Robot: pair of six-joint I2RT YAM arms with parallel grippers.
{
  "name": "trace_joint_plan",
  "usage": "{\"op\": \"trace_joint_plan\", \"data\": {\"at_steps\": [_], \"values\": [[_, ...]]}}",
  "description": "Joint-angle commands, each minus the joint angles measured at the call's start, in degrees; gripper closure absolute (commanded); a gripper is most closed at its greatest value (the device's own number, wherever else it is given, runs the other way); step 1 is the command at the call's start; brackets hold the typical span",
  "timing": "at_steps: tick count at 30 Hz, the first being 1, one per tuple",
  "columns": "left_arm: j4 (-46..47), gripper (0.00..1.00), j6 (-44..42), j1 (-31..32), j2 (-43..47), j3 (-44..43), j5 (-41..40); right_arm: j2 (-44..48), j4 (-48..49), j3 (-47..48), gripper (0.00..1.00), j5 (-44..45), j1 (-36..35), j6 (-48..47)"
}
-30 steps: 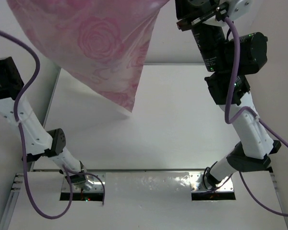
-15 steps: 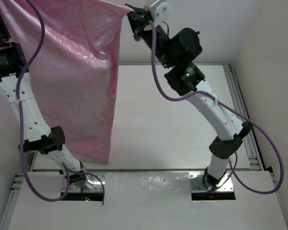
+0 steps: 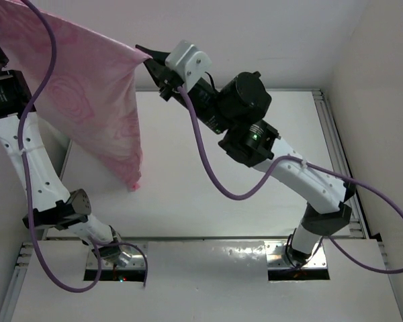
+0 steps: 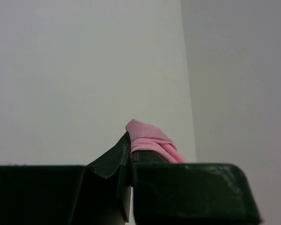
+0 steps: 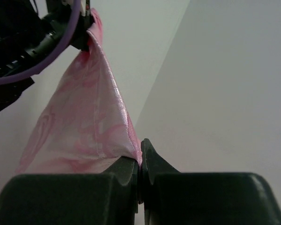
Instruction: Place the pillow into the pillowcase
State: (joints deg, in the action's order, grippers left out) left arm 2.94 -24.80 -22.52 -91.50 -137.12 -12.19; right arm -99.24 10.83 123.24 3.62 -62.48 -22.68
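1. Top external view: the pillowcase (image 3: 87, 100) hangs in the air at the upper left of the frame, above the white table (image 3: 208, 194). It is a limp pink sheet that narrows to a point at its lowest corner, left of centre. Its right top corner is pinched in the right gripper (image 3: 152, 59), whose jaws are closed on the cloth. Its left top edge runs out of the frame beside the raised left arm (image 3: 23, 147). The mouth of the sack cannot be made out, and I cannot tell whether anything is inside.

2. Left wrist view: the left gripper (image 4: 130, 157) sits at bottom centre. Its two dark fingers are pressed together with no gap showing. A small bunched fold of the pillowcase (image 4: 150, 140) is clamped between them and pokes out above the tips against a plain pale wall.

3. Right wrist view: the right gripper (image 5: 139, 159) at bottom centre is clamped tight on a corner of the pillowcase (image 5: 89, 117). From there the satin stretches taut up to the upper left of the frame. There the left gripper (image 5: 86, 29) grips the other corner, beside a purple cable (image 5: 47, 65).
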Motion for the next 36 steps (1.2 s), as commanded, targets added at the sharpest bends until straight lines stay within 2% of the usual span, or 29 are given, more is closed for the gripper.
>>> {"op": "trace_joint_plan", "data": {"at_steps": [1,5,6,7,9,10,13,15,17,20,23,26,30,31,32,33,34,35,36], "values": [[2.2,1.0,5.1,1.2,-1.3,3.5,5.1,6.9,3.4,-2.4,1.0,7.5,-2.0,-5.1],[0.0,1.0,7.2,9.1,-6.9,7.0,10.0,11.8,0.6,-11.5,1.0,18.6,-1.2,-3.9],[-0.2,1.0,7.1,11.1,-8.3,6.2,9.8,13.3,-0.8,-12.1,1.0,22.5,-0.1,-2.9],[-0.3,1.0,6.7,15.1,-10.0,5.6,9.6,13.9,-3.8,-12.4,1.0,24.3,0.8,-0.3],[0.2,1.0,6.6,18.9,-14.7,1.7,8.2,14.9,-6.5,-12.3,1.0,26.7,3.4,1.3],[0.8,1.0,7.9,21.4,-16.5,0.0,7.4,15.1,-7.9,-12.1,1.0,26.7,3.6,1.1],[3.7,1.0,12.3,23.4,-22.3,-7.3,4.5,13.2,-9.9,-7.7,1.0,25.7,2.7,-2.5],[7.7,1.0,12.9,23.4,-22.3,-7.9,4.4,11.1,-9.5,-1.3,1.0,25.6,1.7,-5.6],[11.1,1.0,12.8,22.8,-21.0,-7.4,4.1,8.7,-6.3,3.5,1.0,23.8,1.7,-10.1],[14.1,1.0,13.3,22.5,-18.9,-7.6,3.1,7.9,0.4,5.9,1.0,18.9,1.7,-11.8],[15.9,1.0,13.6,18.8,-17.1,-9.8,2.2,9.0,4.5,5.8,1.0,13.2,0.9,-10.5],[16.7,1.0,12.2,14.8,-14.7,-10.5,1.2,11.3,5.4,1.2,1.0,6.7,-0.7,-6.6],[17.1,1.0,9.8,5.9,-12.0,-9.1,-1.0,8.8,4.4,-2.7,1.0,1.2,-1.3,4.2],[17.4,1.0,9.9,4.2,-11.0,-8.5,-1.7,7.0,4.0,-1.1,1.0,0.2,-1.1,5.3],[17.5,1.0,10.0,2.4,-10.6,-7.2,-2.1,0.7,2.8,1.3,1.0,-0.8,-0.8,6.1],[17.5,1.0,11.1,-0.8,-9.8,-6.5,-2.4,-3.1,-2.9,5.4,1.0,-3.3,-0.5,8.7],[16.8,1.0,11.9,-2.5,-9.3,-5.7,-2.3,-5.4,-4.1,10.7,1.0,-6.7,1.5,11.6],[16.5,1.0,13.8,-4.2,-8.9,-4.9,-2.1,-5.5,0.3,7.2,1.0,-9.9,2.5,21.0],[16.0,1.0,14.5,-7.1,-8.2,-3.1,-2.1,-3.3,8.4,2.8,1.0,-10.8,3.0,24.1]]}}
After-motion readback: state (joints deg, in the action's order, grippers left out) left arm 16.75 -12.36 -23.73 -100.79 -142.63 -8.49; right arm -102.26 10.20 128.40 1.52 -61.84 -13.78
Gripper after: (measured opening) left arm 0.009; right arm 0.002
